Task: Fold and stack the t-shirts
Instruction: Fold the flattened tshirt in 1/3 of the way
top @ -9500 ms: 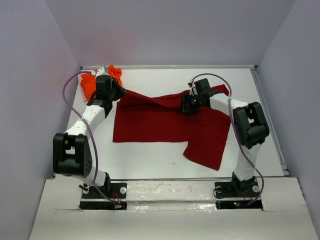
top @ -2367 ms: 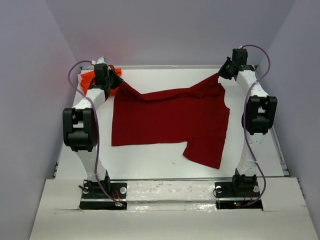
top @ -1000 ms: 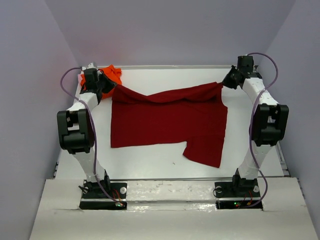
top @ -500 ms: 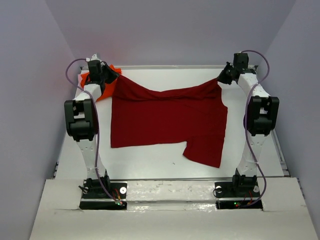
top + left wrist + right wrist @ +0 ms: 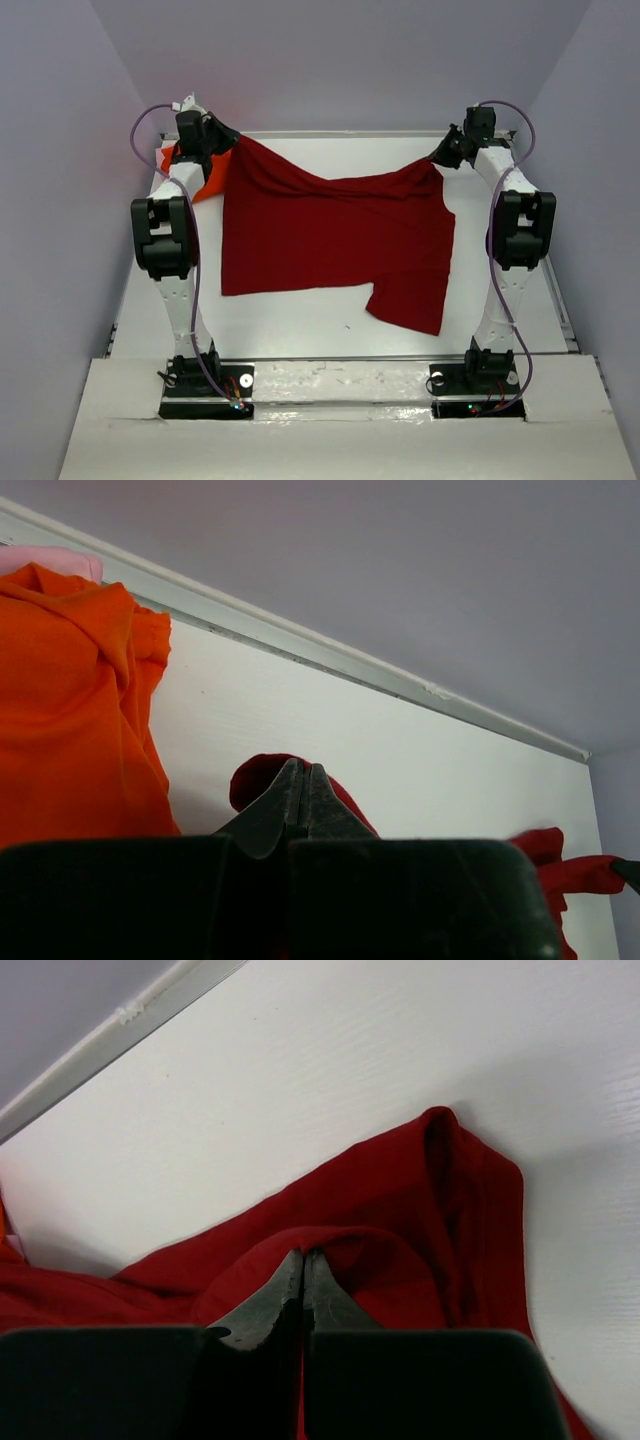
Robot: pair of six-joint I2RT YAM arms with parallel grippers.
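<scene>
Both arms reach to the back of the table, each pinching a far corner of the red shirt; the left gripper and the right gripper are clamped tight, fingertips meeting on a fold of red cloth — no gap shows in either wrist view. The held edge runs left to right between the two and sags in the middle; the left corner appears lifted a little higher than the right. From the fingers the rest of the shirt falls toward the arms' bases and lies mostly flat, one flap jutting out at the near right. The orange shirt sits bunched in the far left corner, just beside and below the left gripper, close against the far rail. Each arm stands nearly upright from its base, forearm stretched forward; judged from here, the fold calls for both corners to travel together toward the near edge — the stretch between them kept taut.
</scene>
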